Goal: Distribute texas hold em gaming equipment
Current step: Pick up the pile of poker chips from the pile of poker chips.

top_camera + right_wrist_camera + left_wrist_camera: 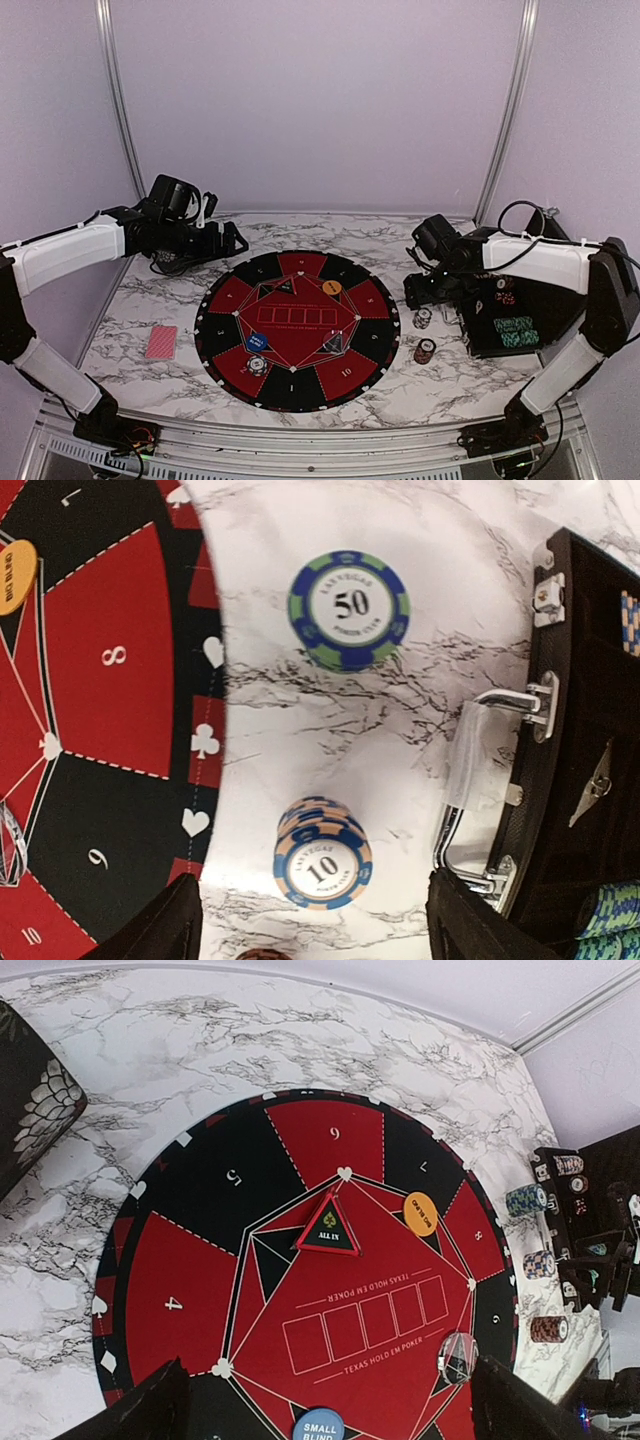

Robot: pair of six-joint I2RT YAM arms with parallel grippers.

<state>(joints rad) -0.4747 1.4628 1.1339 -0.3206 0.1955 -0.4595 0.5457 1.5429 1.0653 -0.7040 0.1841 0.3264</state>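
Roughly midway, I judge: the orange disc (421,1213) and blue small-blind marker (318,1427) sit on the mat (200,1190). The "10" chip stack (322,860) waits off it, under the right gripper (315,880), whose jaws are wide and empty. The left gripper (330,1380) gapes empty too.

The round mat (200,1260) carries "TEXAS HOLD EM POKER" printed twice around its row of card boxes, and its outer segments are numbered, 4 through 10 being legible. A triangular marker (329,1226) on it says "ALL IN" and a blue marker (318,1426) says "SMALL BLIND". Off the mat, a green-and-blue chip (349,610) reads "LAS VEGAS 50 POKER CLUB", and the top of a stack of blue-and-tan chips (322,855) shows "10".
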